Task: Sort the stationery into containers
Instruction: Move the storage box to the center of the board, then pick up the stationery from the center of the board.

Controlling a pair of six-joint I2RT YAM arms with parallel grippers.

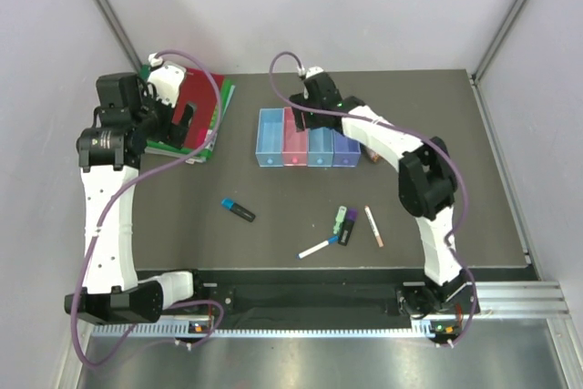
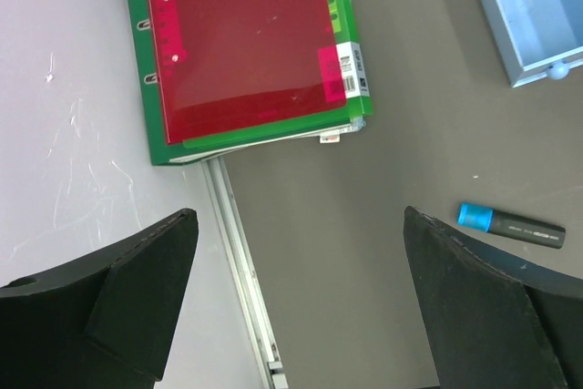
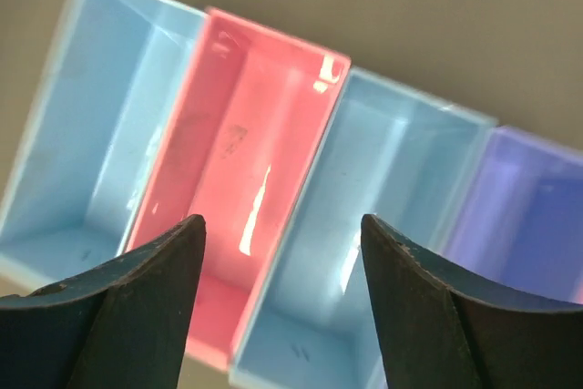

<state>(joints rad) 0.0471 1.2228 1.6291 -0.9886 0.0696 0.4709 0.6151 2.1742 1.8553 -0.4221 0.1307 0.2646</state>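
The four joined bins [image 1: 308, 141] stand in a row at mid-table: light blue, pink, light blue, purple. My right gripper [image 1: 302, 117] hovers open over them. In its wrist view the gripper [image 3: 282, 289] is empty above the pink bin [image 3: 246, 143] and the middle blue bin [image 3: 383, 189], and both look empty. My left gripper [image 1: 182, 123] is open and empty over the binders, and it also shows in its wrist view [image 2: 301, 298]. On the table lie a blue-black highlighter [image 1: 238, 210] [image 2: 510, 225], green marker [image 1: 340, 217], purple-black highlighter [image 1: 348, 226], blue-capped pen [image 1: 318, 248] and pinkish pen [image 1: 373, 225].
Red and green binders [image 1: 196, 116] [image 2: 246, 43] lie stacked at the back left by the wall. A small brown bottle [image 1: 372, 154] lies just right of the purple bin, partly behind the right arm. A metal rail [image 2: 239, 252] runs along the table's left edge.
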